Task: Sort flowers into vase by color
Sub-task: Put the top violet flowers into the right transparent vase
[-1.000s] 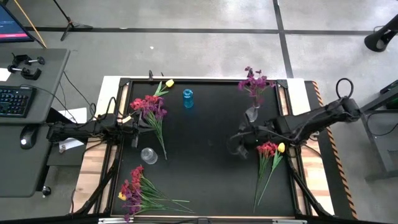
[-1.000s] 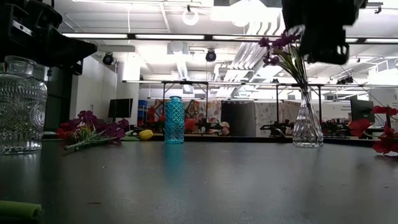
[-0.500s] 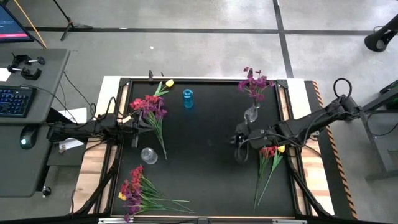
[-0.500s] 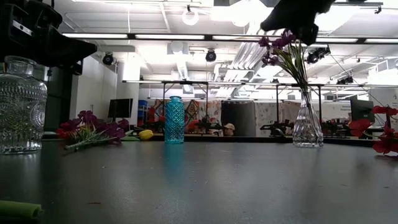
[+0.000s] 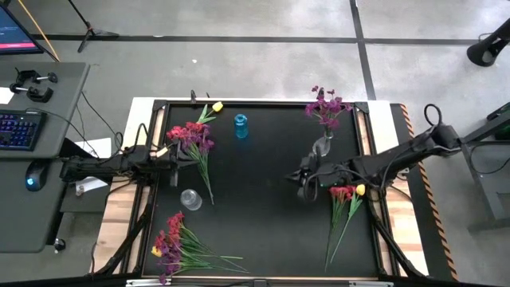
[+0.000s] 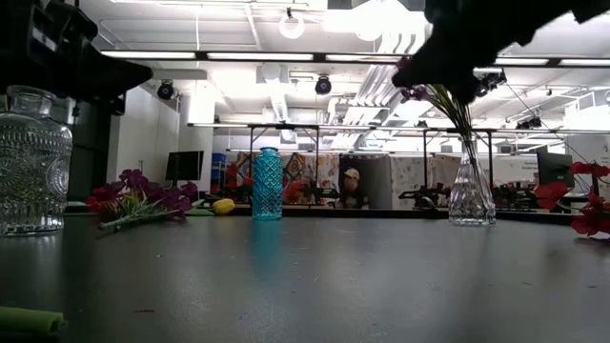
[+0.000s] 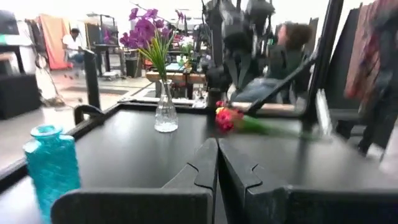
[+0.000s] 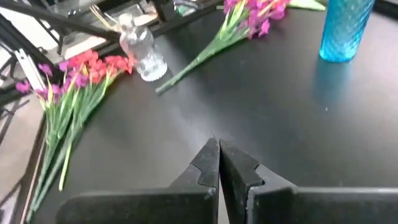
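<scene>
Purple flowers (image 5: 327, 104) stand with their stems in a slender clear vase (image 5: 322, 147) at the far right, also seen in the low view as the clear vase (image 6: 472, 195). A blue vase (image 5: 241, 125) and a round clear vase (image 5: 190, 198) stand without flowers. One red-purple bunch (image 5: 191, 140) lies far left. A mixed bunch (image 5: 172, 242) lies near left. A red bunch with a yellow bud (image 5: 345, 194) lies on the right. A yellow bud (image 5: 217, 106) lies at the far edge. My right gripper (image 5: 303, 183) hovers shut, left of the red bunch. My left gripper (image 5: 172, 164) waits shut at the left edge.
A raised dark frame (image 5: 263, 102) borders the black table top. Bare table (image 5: 259, 207) spreads between the vases and the bunches. Beside the table stands a desk with a keyboard (image 5: 17, 127). People sit in the room beyond the far edge (image 6: 353, 186).
My right arm has swung about above the table beside the slender vase. Its shut gripper has ended a little nearer the far and left edges. The flowers and vases have stayed where they were.
</scene>
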